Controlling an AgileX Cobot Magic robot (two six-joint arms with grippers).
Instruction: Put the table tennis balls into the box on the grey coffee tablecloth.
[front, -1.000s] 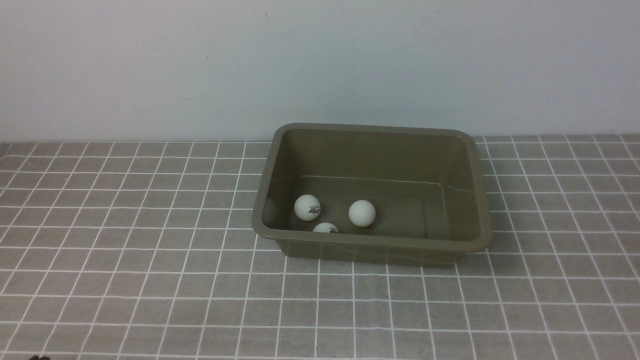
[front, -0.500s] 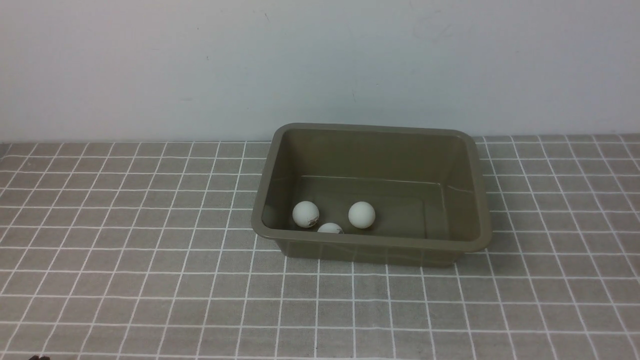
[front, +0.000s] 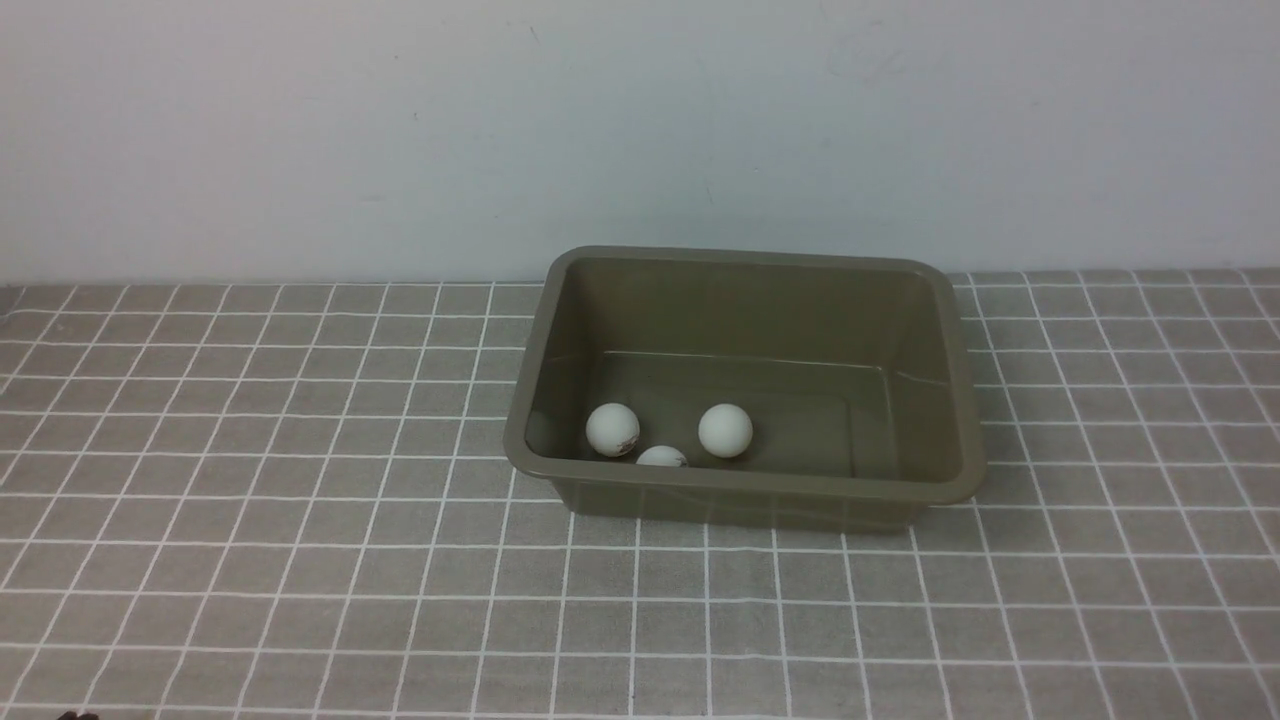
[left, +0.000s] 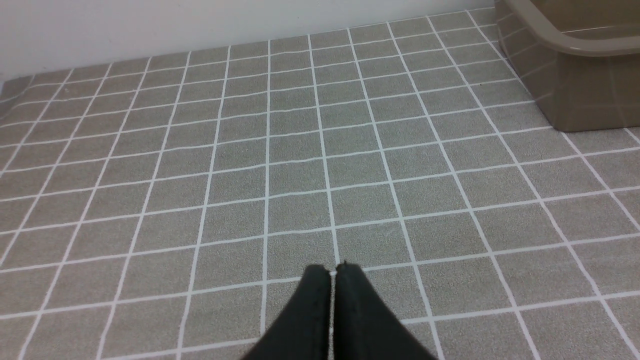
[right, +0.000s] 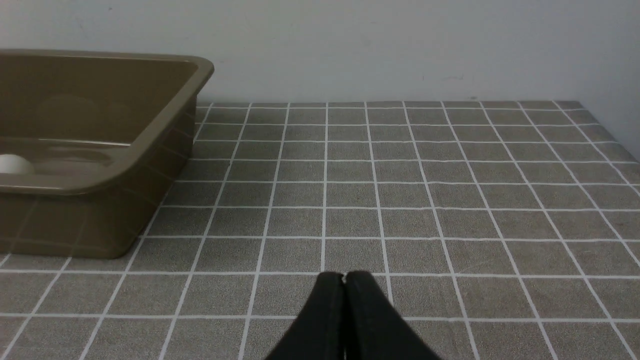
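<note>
The olive-brown box (front: 742, 481) stands on the grey coffee tablecloth (front: 250, 500), right of centre near the wall. Three white table tennis balls lie inside near its front wall: one at the left (front: 612, 429), one half hidden behind the front rim (front: 661, 457), one nearer the middle (front: 724, 430). My left gripper (left: 333, 272) is shut and empty over bare cloth, with the box's corner (left: 575, 65) far off. My right gripper (right: 344, 279) is shut and empty over bare cloth beside the box (right: 100, 200); one ball (right: 15, 164) shows inside. Neither gripper shows in the front view.
A pale wall (front: 640, 130) runs along the back edge of the cloth, just behind the box. The cloth's far right edge (right: 600, 125) meets a side wall. Only the checked cloth lies around the box.
The left ball has rolled a little toward the box's front wall and turned, then settled. The ball by the front rim shifted slightly. The box and the third ball have not moved.
</note>
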